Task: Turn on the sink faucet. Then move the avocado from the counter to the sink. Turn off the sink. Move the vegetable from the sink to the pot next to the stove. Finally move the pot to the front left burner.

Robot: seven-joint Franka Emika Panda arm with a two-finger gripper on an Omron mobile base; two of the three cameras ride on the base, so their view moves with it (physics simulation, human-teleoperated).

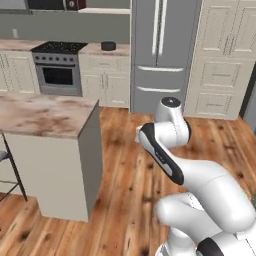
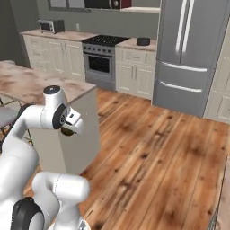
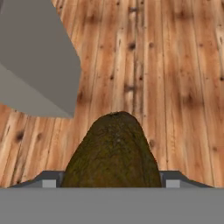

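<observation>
The avocado (image 3: pixel 113 153), dark brownish-olive and rough-skinned, sits between my gripper's (image 3: pixel 112 183) two fingers, which are shut on it above the wooden floor. In the right base view the gripper (image 2: pixel 69 129) hangs beside the island's corner, the avocado (image 2: pixel 67 131) peeking out beneath the hand. The small dark pot (image 1: pixel 108 46) (image 2: pixel 143 41) stands on the far counter (image 1: pixel 112 50) just right of the stove (image 1: pixel 59 48) (image 2: pixel 104 41). The sink and its faucet are out of view.
A marbled island (image 1: pixel 45 114) (image 2: pixel 27 83) with a grey side panel (image 3: pixel 35 65) stands close on my left. A steel fridge (image 1: pixel 162 50) (image 2: pixel 188 54) and tall cream cabinets (image 1: pixel 225 55) line the far wall. Wooden floor (image 2: pixel 152 148) stretches between. A microwave (image 2: pixel 49 25) sits on the far counter.
</observation>
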